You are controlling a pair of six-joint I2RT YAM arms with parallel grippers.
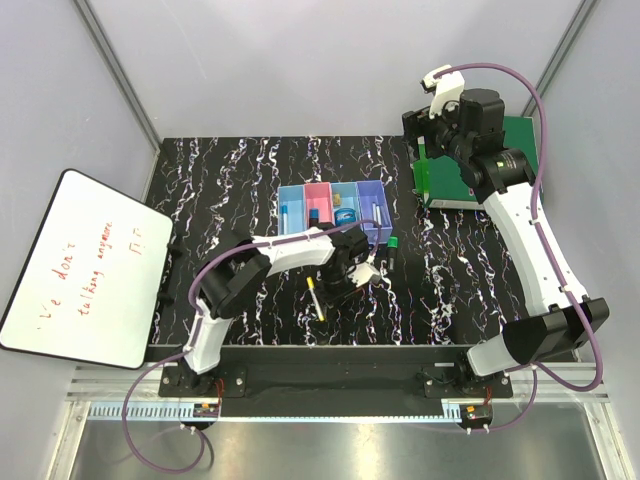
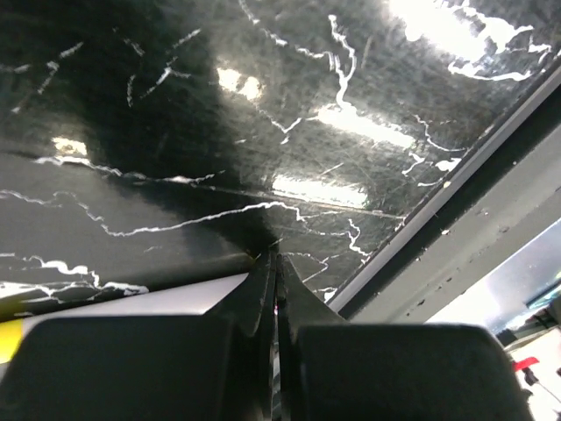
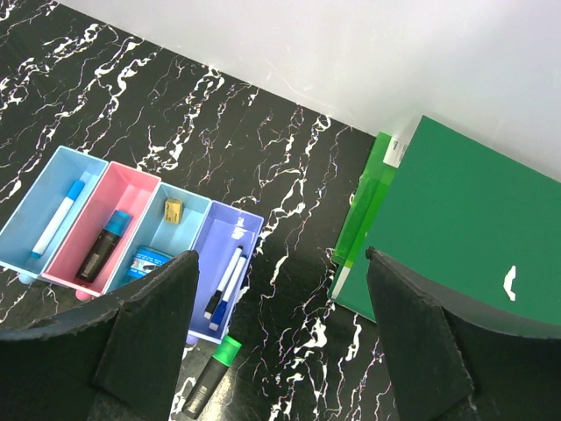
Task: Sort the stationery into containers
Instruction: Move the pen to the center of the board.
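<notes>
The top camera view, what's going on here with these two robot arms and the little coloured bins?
Stationery is being sorted into the row of four bins. Each bin already holds something. A green-capped marker lies on the table beside the purple bin, and a yellow-and-white pen lies near the front. The left gripper is shut, low over the table by that pen, with nothing visibly held. The right gripper hangs open above, near the green folder.
</notes>
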